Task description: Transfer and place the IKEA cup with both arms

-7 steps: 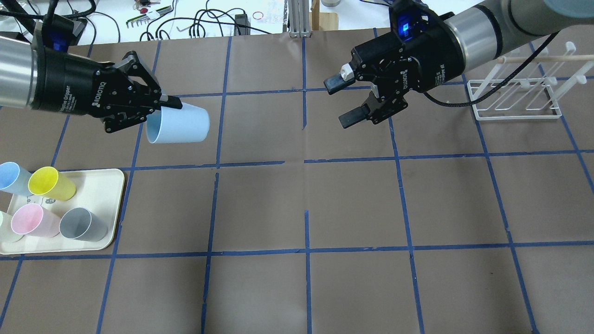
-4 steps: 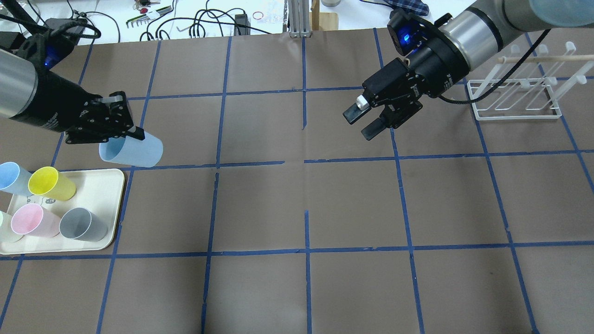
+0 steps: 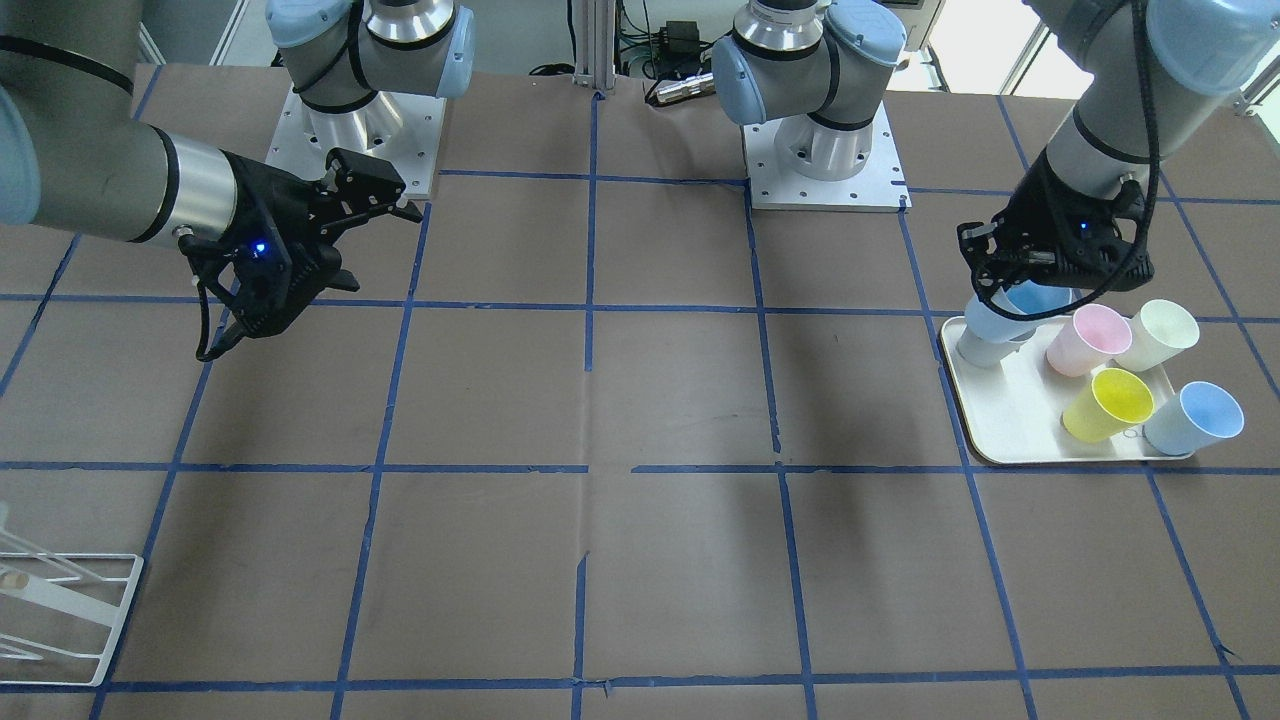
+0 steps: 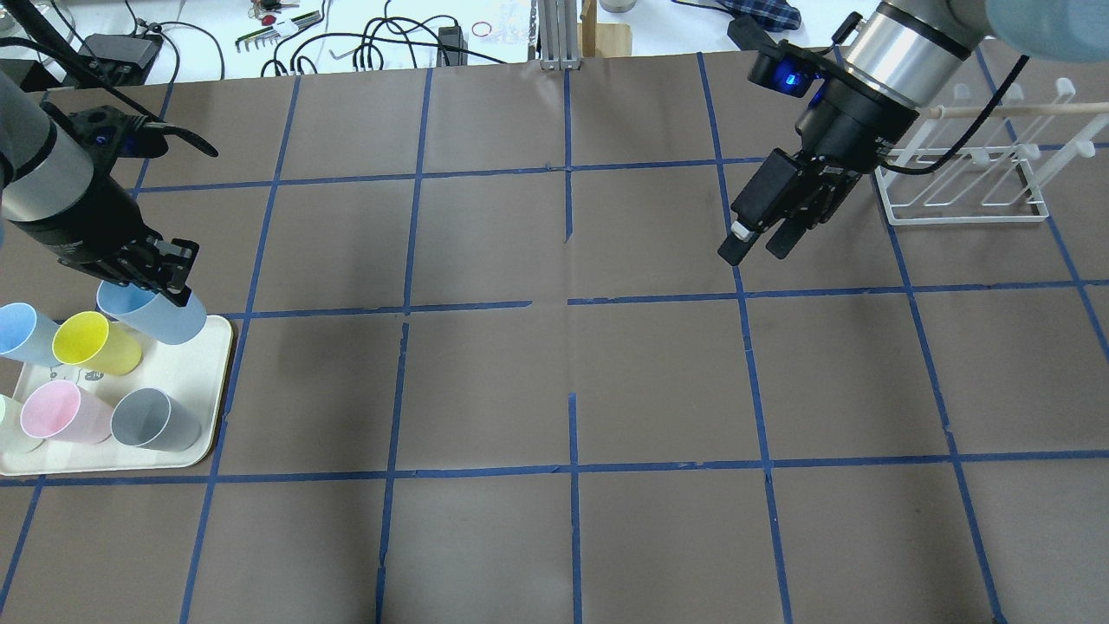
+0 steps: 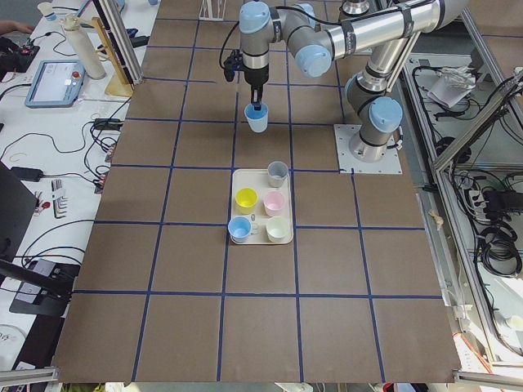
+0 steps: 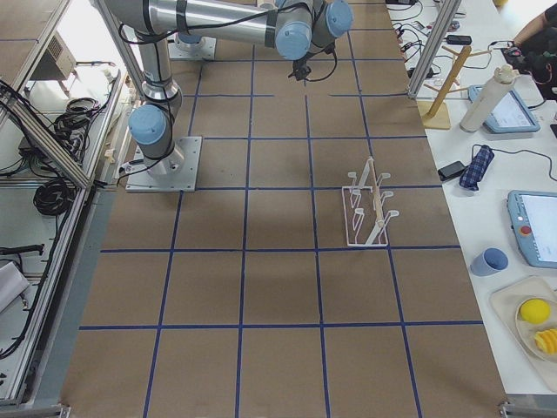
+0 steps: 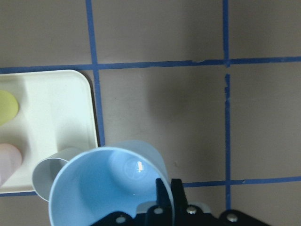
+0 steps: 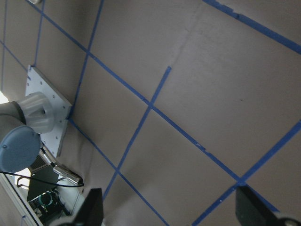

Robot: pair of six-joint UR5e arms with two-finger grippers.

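My left gripper (image 4: 160, 279) is shut on the rim of the pale-blue IKEA cup (image 4: 158, 315). It holds the cup upright in the air over the far right corner of the cream tray (image 4: 212, 381). In the front view the cup (image 3: 1000, 318) hangs just above the grey cup (image 3: 980, 348), below the left gripper (image 3: 1045, 268). The left wrist view shows the cup's bright blue inside (image 7: 108, 183). My right gripper (image 4: 758, 247) is open and empty, pointing down above the table; it also shows in the front view (image 3: 370, 245).
The tray holds a second blue cup (image 4: 22, 332), a yellow cup (image 4: 91, 342), a pink cup (image 4: 61, 412) and the grey cup (image 4: 156, 419). A white wire rack (image 4: 962, 186) stands at the far right. Cables and tools lie beyond the table's far edge.
My left gripper has carried the blue cup left and toward the tray, turning it more upright. My right gripper has drawn back to the right and turned to point downward, still open.
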